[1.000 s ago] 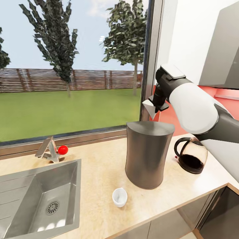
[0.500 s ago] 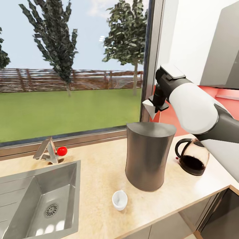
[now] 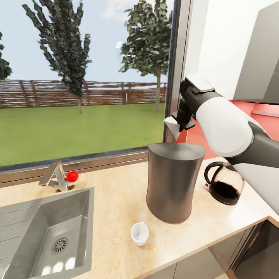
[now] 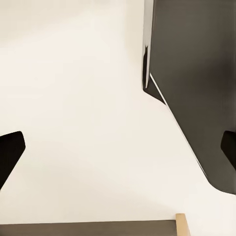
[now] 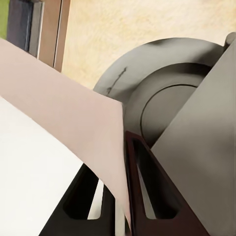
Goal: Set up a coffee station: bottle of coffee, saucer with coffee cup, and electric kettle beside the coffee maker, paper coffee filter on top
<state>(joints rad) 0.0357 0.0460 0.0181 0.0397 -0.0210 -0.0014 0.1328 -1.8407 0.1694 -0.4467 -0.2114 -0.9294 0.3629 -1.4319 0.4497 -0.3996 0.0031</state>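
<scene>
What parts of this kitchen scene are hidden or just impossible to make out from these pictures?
- Right gripper: in the head view its fingertips are covered by the paper coffee filter they pinch.
- Coffee maker: in the right wrist view the filter and fingers cover part of its top.
- Electric kettle: the right arm crosses over its lid in the head view.
- Sink: cut off by the head view's left and bottom edges.
- Left wrist view: blank pale and dark surfaces, unidentifiable.

The right arm [image 3: 232,131] hides part of the electric kettle [image 3: 224,185].
</scene>
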